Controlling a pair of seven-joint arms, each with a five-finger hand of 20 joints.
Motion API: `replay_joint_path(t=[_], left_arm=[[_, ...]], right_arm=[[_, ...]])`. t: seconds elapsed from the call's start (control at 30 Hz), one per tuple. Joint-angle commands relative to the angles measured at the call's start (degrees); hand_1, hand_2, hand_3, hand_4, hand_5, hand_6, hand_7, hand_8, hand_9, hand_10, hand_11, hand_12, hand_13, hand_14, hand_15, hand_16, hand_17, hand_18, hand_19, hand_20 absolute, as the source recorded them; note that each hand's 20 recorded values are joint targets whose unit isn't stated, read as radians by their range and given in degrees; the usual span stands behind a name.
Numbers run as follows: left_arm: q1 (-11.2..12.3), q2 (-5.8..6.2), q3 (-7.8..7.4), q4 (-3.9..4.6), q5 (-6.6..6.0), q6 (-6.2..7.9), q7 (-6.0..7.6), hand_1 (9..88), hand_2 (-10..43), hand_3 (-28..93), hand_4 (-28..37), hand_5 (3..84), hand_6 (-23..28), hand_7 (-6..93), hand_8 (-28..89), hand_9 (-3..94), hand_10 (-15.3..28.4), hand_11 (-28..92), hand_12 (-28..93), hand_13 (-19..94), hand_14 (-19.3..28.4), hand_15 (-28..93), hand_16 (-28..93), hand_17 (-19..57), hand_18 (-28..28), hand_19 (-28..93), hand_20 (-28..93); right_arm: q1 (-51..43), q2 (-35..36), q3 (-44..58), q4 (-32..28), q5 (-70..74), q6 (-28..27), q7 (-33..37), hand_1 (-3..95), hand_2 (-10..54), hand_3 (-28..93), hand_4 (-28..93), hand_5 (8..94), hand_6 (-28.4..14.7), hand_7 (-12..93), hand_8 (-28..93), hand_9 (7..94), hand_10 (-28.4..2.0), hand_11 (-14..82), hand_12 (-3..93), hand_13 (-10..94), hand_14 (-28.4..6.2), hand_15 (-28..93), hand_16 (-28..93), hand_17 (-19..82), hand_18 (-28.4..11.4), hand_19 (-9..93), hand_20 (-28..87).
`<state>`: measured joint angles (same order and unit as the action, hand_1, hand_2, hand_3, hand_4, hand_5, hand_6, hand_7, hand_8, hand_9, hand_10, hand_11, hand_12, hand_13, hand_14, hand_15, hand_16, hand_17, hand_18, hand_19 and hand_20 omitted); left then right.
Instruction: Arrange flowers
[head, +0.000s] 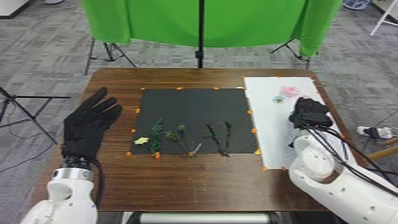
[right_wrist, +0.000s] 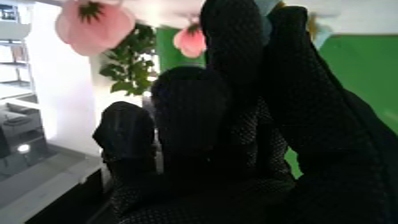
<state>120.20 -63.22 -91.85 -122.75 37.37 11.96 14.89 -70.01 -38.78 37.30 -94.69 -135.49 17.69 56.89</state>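
Left hand (head: 82, 125): at the table's left side, wrist toward the near edge; fingers extended and somewhat spread, nothing in them.
Right hand (head: 309, 112): over the white sheet at the table's right, near the flowers at its far end; whether spread, pressed together or pinching a stem, cannot tell.
Pink flowers (head: 289, 91): at the far part of the white sheet, just beyond the right hand; the right wrist view has two blooms, a large and a smaller one.
Green leaves (right_wrist: 131, 65): between those two blooms in the right wrist view.
Pale blue flower (head: 278, 99): on or over the sheet, beside the pink.
Pale yellow flower (head: 141, 141): on the dark mat, near its left edge.
Green sprigs: one leafy (head: 155, 137), beside the yellow flower; one thinner (head: 182, 140), farther right.
Dark twigs (head: 228, 135): on the mat's right part, two close together.
Dark mat (head: 191, 107): flat on the table.
White sheet (head: 266, 120): flat, along the mat's right side.
Table (head: 195, 185): brown wood.
Green cloth (head: 160, 25): hanging beyond the table.
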Motion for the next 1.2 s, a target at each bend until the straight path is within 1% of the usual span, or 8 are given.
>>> replay_joint_path(t=[0.03,0.13,0.33,0.53,0.67,0.87,1.03,1.2], left_arm=[[1.2,1.37,0.01,-0.75,-0.33,0.66,1.71,25.7,7.5,79,-23.4,40.5,10.4,14.5,-10,37.3,20.5,27,11,27,27.5,55,-9,-7.2,26.9,59,15],[1.4,1.77,-0.17,-1.12,-0.49,0.64,2.51,25.6,7.5,79,-23.5,40.5,10.4,14.5,-10,37.3,20.5,27,11,27,27.5,55,-9,-7.1,26.9,59,15],[0.4,1.68,-0.99,-1.57,-0.09,0.62,1.05,25.5,7.5,79,-23.7,40.4,10.4,14.4,-10,37.2,20.4,27,11,27,27.5,55,-9,-7.2,26.9,59,15],[-5.2,2.81,0.91,-0.27,0.71,-0.31,-0.16,25.4,7.4,79,-23.7,40.4,10.4,14.5,-10,37.2,20.5,27,11,27,27.5,55,-8,-7.0,26.9,59,15],[-10.4,4.03,3.73,1.34,1.06,-1.22,-0.37,25.4,7.4,79,-23.7,40.3,10.3,14.6,-10,37.3,20.5,27,11,27,27.6,55,-8,-7.0,27.0,59,15],[-15.3,3.75,6.17,3.06,1.47,-2.17,-1.27,25.4,7.4,79,-23.8,40.4,10.3,14.6,-10,37.3,20.4,27,11,27,27.5,55,-8,-6.9,27.1,59,16],[-17.1,2.88,6.79,3.99,1.85,-2.82,-2.07,25.5,7.5,79,-23.7,40.4,10.3,14.7,-10,37.4,20.4,27,11,27,27.5,55,-8,-6.9,27.1,59,16],[-17.1,3.03,7.22,4.00,1.83,-3.29,-1.68,25.6,7.5,79,-23.6,40.5,10.4,14.6,-10,37.5,20.6,27,11,28,27.5,55,-8,-6.9,27.0,59,16]], right_arm=[[2.2,-3.3,1.1,-7.0,-2.9,3.5,-4.0,61.1,-9.5,65,-28,91.3,2.5,18,3,93.7,-5.4,19.6,28.9,82,-3.7,69,21,38,-24.8,93,62],[6.2,-10.3,-1.4,-8.1,-0.4,2.8,-11.4,59.8,-9.5,67,-28,91.5,2.2,17,4,93.7,-5.7,20.2,28.5,82,-3.9,69,22,38,-24.8,93,63],[13.8,-27.9,-8.2,-1.2,3.2,-1.9,-21.9,57.7,-9.5,70,-28,90.6,2.4,18,5,93.7,-6.4,20.8,30.7,78,-5.1,75,23,35,-23.0,93,65],[20.4,-38.4,-13.6,10.2,4.1,-5.3,-25.6,56.1,-9.5,70,-28,89.1,3.0,18,4,93.7,-6.5,21.2,34.4,74,-6.1,79,23,32,-22.3,93,66],[26.0,-38.9,-20.5,13.1,7.6,-5.0,-21.9,55.5,-9.5,69,-28,88.3,3.4,18,3,93.7,-6.2,21.1,35.3,73,-6.5,80,22,31,-22.2,93,66],[27.4,-39.2,-24.2,14.7,6.6,-9.1,-20.0,53.7,-9.5,68,-28,87.3,3.7,17,2,91.3,-6.5,25.6,33.8,71,-7.1,81,21,30,-22.0,93,65],[25.9,-39.8,-22.9,15.4,3.6,-14.5,-21.3,52.5,-9.5,66,-28,84.2,4.0,16,1,88.2,-6.9,30.9,30.5,70,-7.5,81,20,29,-22.0,93,64],[26.4,-39.5,-24.3,14.6,4.2,-18.2,-20.5,51.3,-9.5,63,-28,79.8,3.9,15,-1,84.4,-7.4,34.3,29.2,68,-7.9,82,19,27,-21.9,93,64]])
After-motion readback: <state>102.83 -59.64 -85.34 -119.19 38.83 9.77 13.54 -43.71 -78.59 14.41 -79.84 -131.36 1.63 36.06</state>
